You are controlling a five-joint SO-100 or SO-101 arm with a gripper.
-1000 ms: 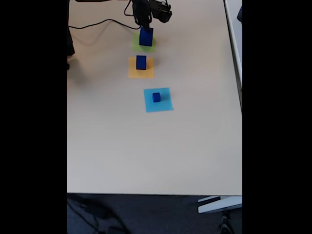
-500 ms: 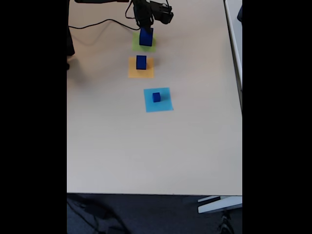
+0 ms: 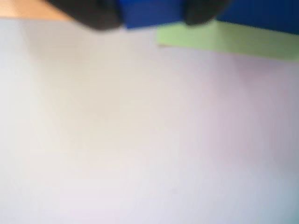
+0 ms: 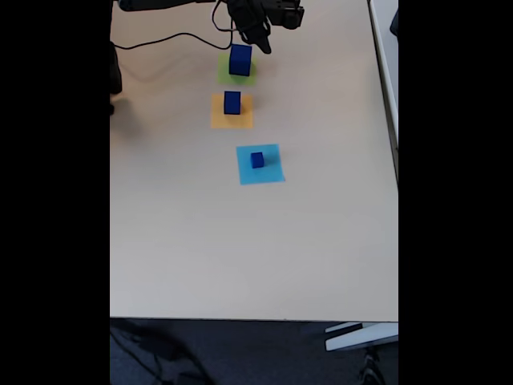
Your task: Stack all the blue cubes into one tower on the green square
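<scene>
Since a second ago the gripper [image 4: 258, 42] has lifted off the largest cube [image 4: 240, 60] and to the right. In the fixed view, that matte cube sits on the green square [image 4: 237, 74], with the medium cube [image 4: 232, 102] on an orange square [image 4: 232, 112] just nearer and the small cube [image 4: 256, 160] on a light blue square [image 4: 260, 164] nearest; I cannot tell the jaws' state. The wrist view is blurred: dark fingers [image 3: 93, 14] flank blue above flat green paper.

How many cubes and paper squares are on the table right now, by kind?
Blue cubes: 3, on the green square, on the orange square and on the light blue square.
Paper squares: 3, green, orange and light blue.
Total: 6
</scene>
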